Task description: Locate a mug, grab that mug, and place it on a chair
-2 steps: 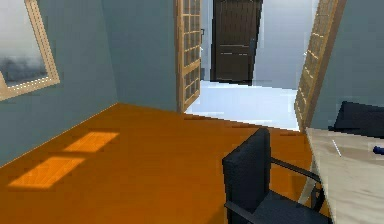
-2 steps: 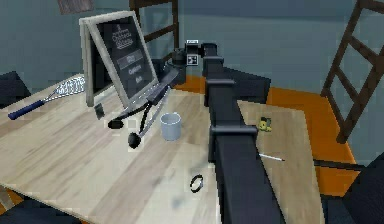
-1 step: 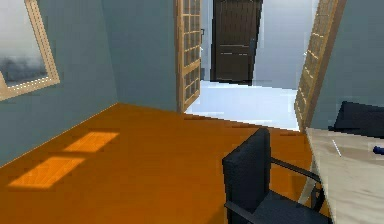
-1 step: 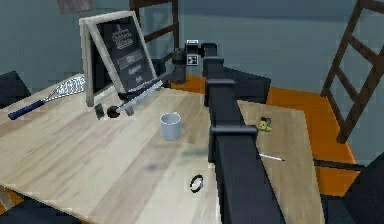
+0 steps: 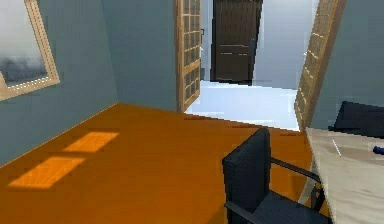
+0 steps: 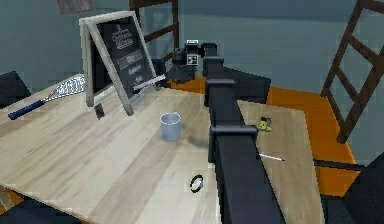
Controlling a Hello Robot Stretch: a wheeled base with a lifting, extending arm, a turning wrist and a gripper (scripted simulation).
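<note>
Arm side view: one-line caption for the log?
Arm extended across a pale wooden table, pincer by a small chalkboard easel, grey mug upright on the tabletop left of the arm.

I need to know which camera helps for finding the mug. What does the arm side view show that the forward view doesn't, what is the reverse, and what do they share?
Arm side view: the mug, a chalkboard easel, a racket, the arm and the gripper.
Forward view: a window, open double doors and a dark door beyond them.
Both: the light wood table, dark chairs and the orange floor.
</note>
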